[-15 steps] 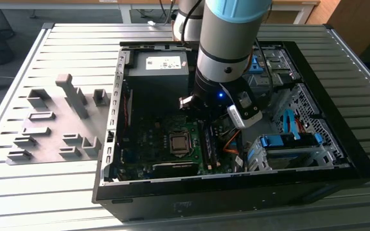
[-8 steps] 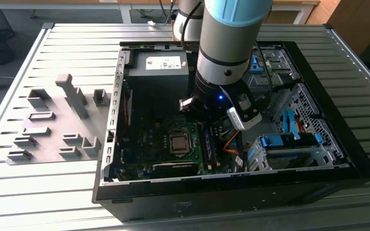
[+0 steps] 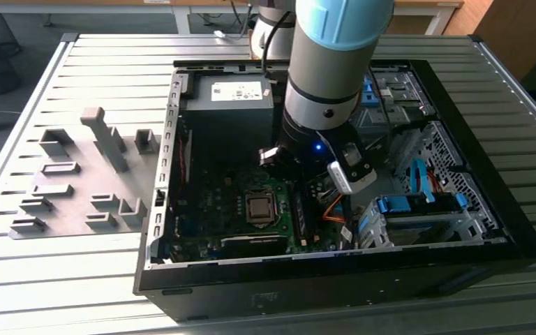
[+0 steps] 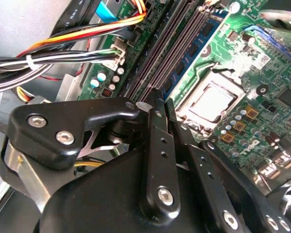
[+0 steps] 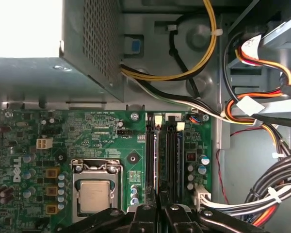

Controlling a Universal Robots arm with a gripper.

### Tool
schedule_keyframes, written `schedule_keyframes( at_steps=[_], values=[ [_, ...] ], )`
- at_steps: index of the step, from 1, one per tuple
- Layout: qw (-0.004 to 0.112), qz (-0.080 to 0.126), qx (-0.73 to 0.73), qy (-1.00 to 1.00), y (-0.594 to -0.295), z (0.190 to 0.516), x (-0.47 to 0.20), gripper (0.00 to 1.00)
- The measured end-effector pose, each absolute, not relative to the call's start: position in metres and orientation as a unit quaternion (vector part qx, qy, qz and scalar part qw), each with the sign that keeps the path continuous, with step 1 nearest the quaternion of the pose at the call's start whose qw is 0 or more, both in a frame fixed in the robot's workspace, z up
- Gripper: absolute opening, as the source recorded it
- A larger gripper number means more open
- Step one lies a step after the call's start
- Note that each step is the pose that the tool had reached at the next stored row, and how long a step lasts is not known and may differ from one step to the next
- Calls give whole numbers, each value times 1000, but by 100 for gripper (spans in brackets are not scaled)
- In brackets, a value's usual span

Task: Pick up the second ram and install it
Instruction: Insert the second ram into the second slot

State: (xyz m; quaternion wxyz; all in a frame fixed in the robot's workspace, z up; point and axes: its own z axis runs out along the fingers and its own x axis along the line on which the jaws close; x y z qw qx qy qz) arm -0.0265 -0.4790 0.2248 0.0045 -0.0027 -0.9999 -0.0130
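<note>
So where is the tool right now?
Inside the open case, the tool hangs over the memory slots, on the exterior view's right of the processor socket.

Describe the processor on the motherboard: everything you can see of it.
The processor is a square chip with a dull silver metal lid, left bare with no cooler over it. It lies flat in its socket on the green motherboard, and a shiny metal frame clamps it around its edges. The black memory slots run alongside, apart from it.
</note>
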Motion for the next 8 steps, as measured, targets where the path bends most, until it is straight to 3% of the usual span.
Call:
schedule_keyframes(
  at_steps=[8],
  values=[
    [5,-13,-2,-1000,-479,221,-26,14]
  ],
)
